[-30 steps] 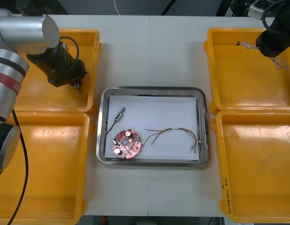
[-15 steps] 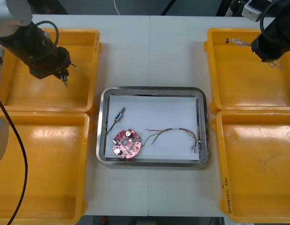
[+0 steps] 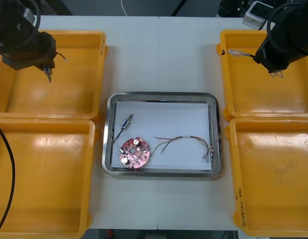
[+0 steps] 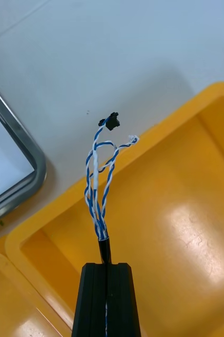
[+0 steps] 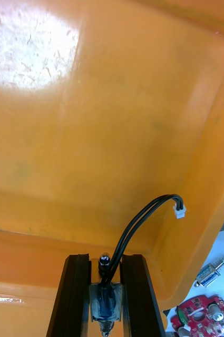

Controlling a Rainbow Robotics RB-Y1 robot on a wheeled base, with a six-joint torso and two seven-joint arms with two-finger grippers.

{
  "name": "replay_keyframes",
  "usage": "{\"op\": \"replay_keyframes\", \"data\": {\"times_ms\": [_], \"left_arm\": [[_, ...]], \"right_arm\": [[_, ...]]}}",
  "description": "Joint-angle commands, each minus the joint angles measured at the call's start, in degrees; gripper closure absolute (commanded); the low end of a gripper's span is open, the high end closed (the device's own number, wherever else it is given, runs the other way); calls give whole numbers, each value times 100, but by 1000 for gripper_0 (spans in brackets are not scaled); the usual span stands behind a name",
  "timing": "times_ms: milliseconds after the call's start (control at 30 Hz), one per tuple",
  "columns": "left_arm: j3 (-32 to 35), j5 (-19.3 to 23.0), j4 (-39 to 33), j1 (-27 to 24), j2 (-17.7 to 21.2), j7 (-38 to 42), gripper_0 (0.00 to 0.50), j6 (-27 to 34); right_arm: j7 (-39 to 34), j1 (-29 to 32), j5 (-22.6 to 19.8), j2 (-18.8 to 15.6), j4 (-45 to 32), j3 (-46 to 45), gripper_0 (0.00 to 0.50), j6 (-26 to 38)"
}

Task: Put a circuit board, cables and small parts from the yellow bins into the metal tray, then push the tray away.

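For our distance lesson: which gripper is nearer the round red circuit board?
Left. The round red circuit board lies at the left end of the metal tray; the left gripper is over the far left yellow bin, the right gripper over the far right yellow bin.

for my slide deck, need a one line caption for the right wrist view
Right pincer shut on the twisted blue and white cable above a yellow bin.

From the front, the right claw (image 4: 106,266) lay hidden under its own arm (image 3: 285,37) (the twisted cable (image 3: 237,53) poked out leftward); the left wrist view's edge cut off the circuit board (image 5: 198,315).
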Motion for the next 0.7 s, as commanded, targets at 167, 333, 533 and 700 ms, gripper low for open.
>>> {"op": "replay_keyframes", "data": {"times_ms": [167, 333, 533, 700], "left_arm": [[-246, 119, -1338, 354, 222, -269, 500, 59], [-501, 225, -1742, 460, 178, -181, 500, 59], [-712, 304, -2102, 530, 64, -75, 500, 59], [-730, 348, -2199, 530, 20, 39, 500, 59]], "right_arm": [[-168, -4, -704, -269, -1010, 704, 500, 20], [-212, 4, -994, -208, -1265, 1046, 500, 20], [-283, -4, -1003, -32, -1440, 1477, 500, 20], [-362, -4, -967, -32, -1440, 2057, 500, 20]]}}
